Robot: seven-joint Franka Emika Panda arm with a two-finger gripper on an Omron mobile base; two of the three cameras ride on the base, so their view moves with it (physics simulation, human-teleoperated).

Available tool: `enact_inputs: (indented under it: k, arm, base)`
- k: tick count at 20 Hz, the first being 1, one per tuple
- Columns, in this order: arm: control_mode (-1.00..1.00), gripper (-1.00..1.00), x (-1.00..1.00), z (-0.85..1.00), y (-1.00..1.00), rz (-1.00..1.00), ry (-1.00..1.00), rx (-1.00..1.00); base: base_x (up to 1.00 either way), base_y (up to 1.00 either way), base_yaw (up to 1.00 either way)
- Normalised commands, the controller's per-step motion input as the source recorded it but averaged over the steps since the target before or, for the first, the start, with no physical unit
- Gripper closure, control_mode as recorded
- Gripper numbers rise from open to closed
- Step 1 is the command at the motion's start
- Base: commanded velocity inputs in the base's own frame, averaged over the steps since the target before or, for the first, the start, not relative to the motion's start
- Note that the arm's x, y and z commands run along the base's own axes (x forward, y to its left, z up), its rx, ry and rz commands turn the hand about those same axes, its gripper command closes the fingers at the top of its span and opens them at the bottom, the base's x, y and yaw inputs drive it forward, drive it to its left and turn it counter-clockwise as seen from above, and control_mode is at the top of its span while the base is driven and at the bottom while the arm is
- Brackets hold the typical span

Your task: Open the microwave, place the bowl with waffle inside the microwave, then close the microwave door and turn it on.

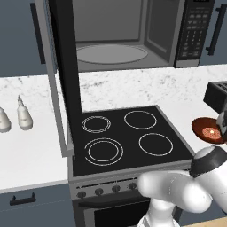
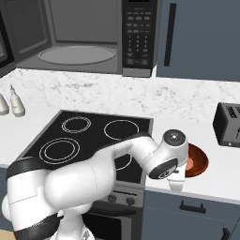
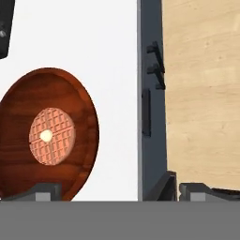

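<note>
The pincer [image 3: 112,190] hangs wide open above the table [image 3: 117,70] edge, its two dark fingertips [image 3: 44,190] spread far apart at the bottom of the hand view, nothing between them. One tip sits over the near rim of the bowl [image 3: 47,136], the other out past the table edge, over the cabinet front and the wooden floor [image 3: 201,93].

And there is the bowl, glossy reddish-brown, resting on the white table with the waffle [image 3: 51,136] lying flat in its middle, a pale dot at the waffle's centre. From the left base view the bowl [image 1: 208,130] shows to the right of the stove [image 1: 128,137], partly behind the arm; from the right base view its rim [image 2: 199,161] peeks out just beyond the wrist.

Behind it, further along the table, stands the black toaster [image 2: 228,124], apart from the bowl.

Up above the stove, the microwave [image 1: 133,33] is open: grey cavity and round turntable in plain sight, keypad on its right. The microwave door [image 1: 64,75] is swung out on the left, seen nearly edge-on in the left base view, hanging out over the left side of the stove.

Over on the left stretch of table, two small pale bottles [image 1: 24,114] stand side by side.
</note>
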Motion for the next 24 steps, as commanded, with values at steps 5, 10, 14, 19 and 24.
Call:
enact_inputs:
  k: [5, 10, 14, 19, 24]
  arm:
    - [-1.00, -1.00, 0.00, -0.22, -0.15, 0.09, -0.01, 0.00]
    - [-1.00, -1.00, 0.09, -0.29, -0.09, 0.22, 0.00, 0.00]
    - [-1.00, -1.00, 0.27, -0.23, -0.05, 0.19, 0.00, 0.00]
    - [-1.00, -1.00, 0.35, -0.04, -0.15, 0.12, 0.00, 0.00]
    - [-1.00, -1.00, 0.22, -0.04, -0.36, 0.00, 0.12, 0.02]
  base:
    - [0.00, 0.00, 0.00]
    - [0.00, 0.00, 0.00]
    - [0.00, 0.00, 0.00]
    - [0.00, 0.00, 0.00]
    - [0.00, 0.00, 0.00]
